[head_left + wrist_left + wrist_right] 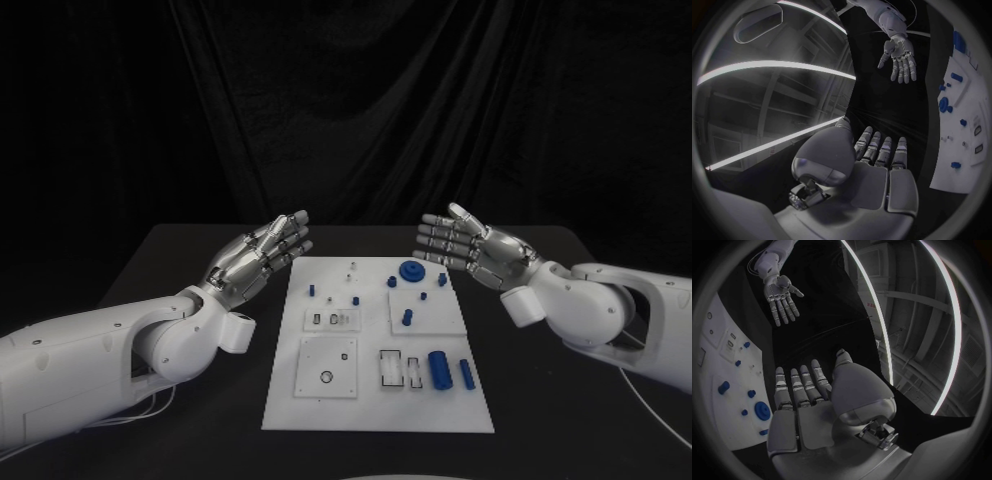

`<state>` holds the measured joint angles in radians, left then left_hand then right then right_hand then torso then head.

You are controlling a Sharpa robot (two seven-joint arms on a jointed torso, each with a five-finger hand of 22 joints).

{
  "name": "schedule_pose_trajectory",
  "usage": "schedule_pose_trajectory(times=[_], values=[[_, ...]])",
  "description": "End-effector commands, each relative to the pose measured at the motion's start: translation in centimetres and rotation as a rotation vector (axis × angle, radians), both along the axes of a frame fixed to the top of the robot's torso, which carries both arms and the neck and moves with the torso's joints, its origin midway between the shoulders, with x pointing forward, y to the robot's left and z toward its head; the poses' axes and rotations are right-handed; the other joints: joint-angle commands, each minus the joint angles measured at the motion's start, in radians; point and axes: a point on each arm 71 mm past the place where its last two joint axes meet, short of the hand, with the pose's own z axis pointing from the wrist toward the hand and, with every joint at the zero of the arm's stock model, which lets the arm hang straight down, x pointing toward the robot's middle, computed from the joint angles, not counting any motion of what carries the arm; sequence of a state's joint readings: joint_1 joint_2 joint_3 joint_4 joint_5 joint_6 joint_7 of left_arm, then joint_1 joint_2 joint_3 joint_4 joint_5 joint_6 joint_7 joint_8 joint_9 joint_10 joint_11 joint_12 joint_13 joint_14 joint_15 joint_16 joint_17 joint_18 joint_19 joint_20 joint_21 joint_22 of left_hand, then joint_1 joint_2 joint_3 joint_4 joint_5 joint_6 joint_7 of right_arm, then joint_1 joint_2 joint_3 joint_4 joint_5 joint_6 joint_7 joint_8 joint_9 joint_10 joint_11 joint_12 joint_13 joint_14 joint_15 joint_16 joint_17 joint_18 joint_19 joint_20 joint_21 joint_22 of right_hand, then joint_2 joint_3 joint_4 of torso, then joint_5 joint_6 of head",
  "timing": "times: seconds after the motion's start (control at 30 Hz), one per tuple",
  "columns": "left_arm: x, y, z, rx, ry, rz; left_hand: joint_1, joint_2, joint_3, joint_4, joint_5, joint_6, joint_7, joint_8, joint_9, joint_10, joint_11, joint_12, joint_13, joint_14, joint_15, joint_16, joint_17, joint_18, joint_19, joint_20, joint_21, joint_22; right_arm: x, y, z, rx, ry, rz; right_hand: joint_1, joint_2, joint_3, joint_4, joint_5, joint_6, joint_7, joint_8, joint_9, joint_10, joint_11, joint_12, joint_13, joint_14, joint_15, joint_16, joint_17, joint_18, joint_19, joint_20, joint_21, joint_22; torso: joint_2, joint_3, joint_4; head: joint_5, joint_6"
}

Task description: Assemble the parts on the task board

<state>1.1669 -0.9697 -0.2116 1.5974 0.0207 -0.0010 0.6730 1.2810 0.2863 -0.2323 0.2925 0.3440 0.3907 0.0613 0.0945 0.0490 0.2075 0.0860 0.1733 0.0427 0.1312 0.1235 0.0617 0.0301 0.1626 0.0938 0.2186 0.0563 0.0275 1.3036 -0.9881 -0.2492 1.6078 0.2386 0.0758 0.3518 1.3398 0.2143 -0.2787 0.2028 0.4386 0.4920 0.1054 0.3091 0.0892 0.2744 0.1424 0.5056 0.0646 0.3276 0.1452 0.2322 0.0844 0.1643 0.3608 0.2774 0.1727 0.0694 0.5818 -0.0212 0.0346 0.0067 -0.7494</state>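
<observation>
Head view: I've got my left hand point(264, 252) and right hand point(470, 246) flanking the board point(378, 400), fingers spread, both holding nothing.

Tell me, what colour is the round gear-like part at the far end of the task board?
Blue. The gear-like part shows best in the head view, on the white task board.

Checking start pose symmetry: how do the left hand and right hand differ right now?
The left hand hovers off the task board's left edge; the right hand hovers off its right edge, beside the blue gear. The left hand's palm faces right, the right hand's faces left, mirrored. Shared: both are empty, fingers spread, raised near the board's far end, touching nothing.
</observation>
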Motion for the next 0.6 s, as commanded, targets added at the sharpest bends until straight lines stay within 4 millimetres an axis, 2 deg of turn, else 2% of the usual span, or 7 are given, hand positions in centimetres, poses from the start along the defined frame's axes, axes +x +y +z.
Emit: schedule_pose_trajectory(times=[0.03, 0.1, 0.13, 0.47, 0.53, 0.57, 0.6], values=[[-0.3, 1.1, 1.1, -0.042, -0.105, 0.061, 0.054, -0.003, 0.01, 0.0, 0.069, 0.059, 0.02, 0.019, 0.005, 0.035, 0.014, 0.053, 0.007, 0.038, 0.008, 0.02, 0.006, 0.018, 0.011, 0.024, 0.011, 0.003, 0.7, 0.1, 2.0, -0.221, -0.162, 0.056, 0.215, -0.02, 0.086, -0.127, 0.145, 0.138, 0.017, 0.064, 0.018, 0.157, 0.039, 0.134, 0.005, 0.211, 0.016, 0.139, 0.039, 0.017, 0.238, 0.012, 0.097, 0.028, 0.021, -0.0041, 0.0056, 0.001, -0.036], [-0.4, 1.5, 1.3, -0.059, -0.098, 0.081, 0.059, -0.002, 0.01, 0.0, 0.075, 0.063, 0.02, 0.019, 0.005, 0.04, 0.018, 0.061, 0.008, 0.041, 0.011, 0.022, 0.007, 0.018, 0.012, 0.027, 0.012, 0.003, 1.1, 0.1, 3.1, -0.308, -0.23, 0.074, 0.286, -0.013, 0.136, -0.173, 0.135, 0.145, 0.022, 0.058, 0.015, 0.177, 0.037, 0.132, 0.0, 0.273, 0.015, 0.169, 0.048, 0.019, 0.301, 0.004, 0.125, 0.038, 0.029, -0.0047, 0.0077, 0.002, -0.04], [-0.4, 1.7, 1.4, -0.071, -0.092, 0.093, 0.064, 0.001, 0.012, 0.001, 0.082, 0.072, 0.019, 0.021, 0.006, 0.051, 0.025, 0.076, 0.01, 0.057, 0.013, 0.032, 0.01, 0.018, 0.017, 0.029, 0.015, 0.004, 1.4, 0.1, 3.8, -0.36, -0.269, 0.089, 0.328, -0.023, 0.181, -0.208, 0.187, 0.144, 0.026, 0.051, 0.01, 0.193, 0.038, 0.124, -0.002, 0.321, 0.021, 0.183, 0.048, 0.019, 0.337, -0.008, 0.145, 0.046, 0.032, -0.0045, 0.0084, 0.005, -0.051], [-1.0, 2.3, 3.4, -0.141, -0.084, 0.125, 0.062, 0.001, 0.011, 0.001, 0.089, 0.079, 0.018, 0.022, 0.007, 0.057, 0.037, 0.091, 0.012, 0.061, 0.014, 0.037, 0.01, 0.018, 0.019, 0.03, 0.015, 0.003, 2.8, 1.5, 9.2, -0.966, -0.701, 0.175, 0.318, -0.104, 0.295, -0.196, 0.067, 0.176, 0.029, 0.041, -0.002, 0.284, 0.037, 0.076, -0.003, 0.579, -0.019, 0.176, 0.014, 0.005, 0.477, -0.069, 0.317, 0.145, 0.08, -0.0081, 0.0062, 0.023, -0.065], [-1.1, 2.3, 3.7, -0.145, -0.089, 0.121, 0.062, 0.001, 0.01, 0.001, 0.09, 0.081, 0.017, 0.022, 0.007, 0.061, 0.043, 0.098, 0.013, 0.064, 0.016, 0.04, 0.011, 0.018, 0.021, 0.031, 0.017, 0.004, 3.1, 1.9, 9.8, -1.082, -0.789, 0.176, 0.29, -0.127, 0.297, -0.173, -0.093, 0.197, 0.019, 0.04, -0.004, 0.325, 0.019, 0.066, -0.003, 0.677, -0.05, 0.2, 0.023, 0.015, 0.533, -0.09, 0.383, 0.184, 0.094, -0.0104, 0.0078, 0.024, -0.064], [-1.3, 2.3, 3.9, -0.148, -0.092, 0.118, 0.062, 0.0, 0.009, 0.001, 0.09, 0.084, 0.016, 0.023, 0.007, 0.066, 0.048, 0.107, 0.014, 0.069, 0.019, 0.044, 0.012, 0.017, 0.022, 0.033, 0.017, 0.004, 3.3, 2.2, 10.1, -1.179, -0.862, 0.175, 0.281, -0.133, 0.296, -0.163, -0.118, 0.202, 0.017, 0.039, -0.004, 0.334, 0.014, 0.063, -0.002, 0.708, -0.06, 0.21, 0.029, 0.017, 0.552, -0.096, 0.4, 0.193, 0.097, -0.0108, 0.0087, 0.025, -0.067], [-1.3, 2.3, 4.0, -0.15, -0.094, 0.117, 0.062, 0.0, 0.008, 0.001, 0.09, 0.078, 0.015, 0.021, 0.006, 0.064, 0.051, 0.106, 0.014, 0.065, 0.02, 0.043, 0.011, 0.017, 0.02, 0.034, 0.016, 0.003, 3.4, 2.5, 10.3, -1.241, -0.91, 0.176, 0.211, -0.161, 0.259, -0.115, -0.24, 0.219, 0.008, 0.043, -0.003, 0.364, -0.009, 0.067, 0.001, 0.845, -0.095, 0.285, 0.066, 0.023, 0.642, -0.116, 0.455, 0.219, 0.106, -0.0135, 0.013, 0.023, -0.067]])
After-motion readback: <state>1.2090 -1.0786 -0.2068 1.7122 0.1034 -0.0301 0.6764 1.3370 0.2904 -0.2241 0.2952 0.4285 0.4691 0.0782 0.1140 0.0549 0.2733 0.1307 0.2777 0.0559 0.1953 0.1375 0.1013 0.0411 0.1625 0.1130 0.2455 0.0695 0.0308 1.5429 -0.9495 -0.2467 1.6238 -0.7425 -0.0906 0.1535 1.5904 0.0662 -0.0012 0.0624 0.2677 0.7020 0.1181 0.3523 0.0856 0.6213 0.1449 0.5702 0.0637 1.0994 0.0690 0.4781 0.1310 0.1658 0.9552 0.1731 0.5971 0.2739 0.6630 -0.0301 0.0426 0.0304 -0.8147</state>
